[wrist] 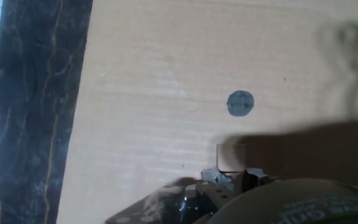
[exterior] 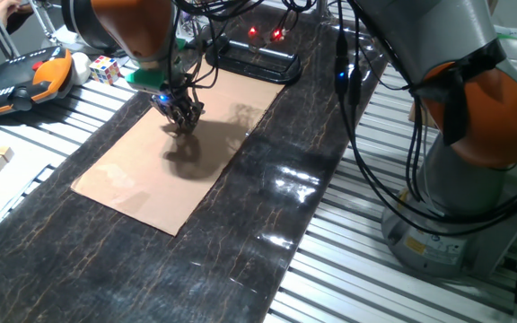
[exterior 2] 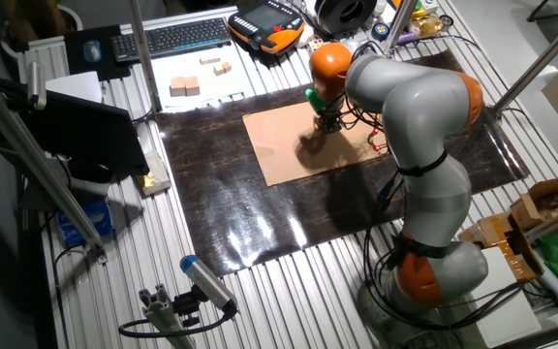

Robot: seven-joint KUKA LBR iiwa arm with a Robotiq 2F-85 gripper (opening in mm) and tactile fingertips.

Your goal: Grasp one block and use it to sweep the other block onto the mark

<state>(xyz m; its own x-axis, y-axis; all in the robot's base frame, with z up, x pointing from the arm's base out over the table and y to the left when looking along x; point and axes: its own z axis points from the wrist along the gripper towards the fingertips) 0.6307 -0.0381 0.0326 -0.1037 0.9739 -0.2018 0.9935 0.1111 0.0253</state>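
In the hand view a small tan wooden block (wrist: pixel 230 157) sits between my gripper's (wrist: pixel 234 177) two fingertips, which are shut on its sides. The mark (wrist: pixel 240 103), a black round dot, lies on the cardboard sheet (wrist: pixel 154 93) a short way ahead of the held block. From the fixed views my gripper (exterior: pixel 183 119) (exterior 2: pixel 329 122) reaches down low over the far part of the cardboard (exterior: pixel 164 166), throwing a shadow on it. A second block does not show on the cardboard in any view.
The cardboard lies on a dark marbled mat (exterior: pixel 267 206). Loose wooden blocks (exterior 2: pixel 184 87) rest on white paper off the mat. A puzzle cube (exterior: pixel 106 68) and an orange-black pendant (exterior: pixel 25 79) sit at the table's far side. Cables (exterior: pixel 366 152) hang beside the arm base (exterior: pixel 474 179).
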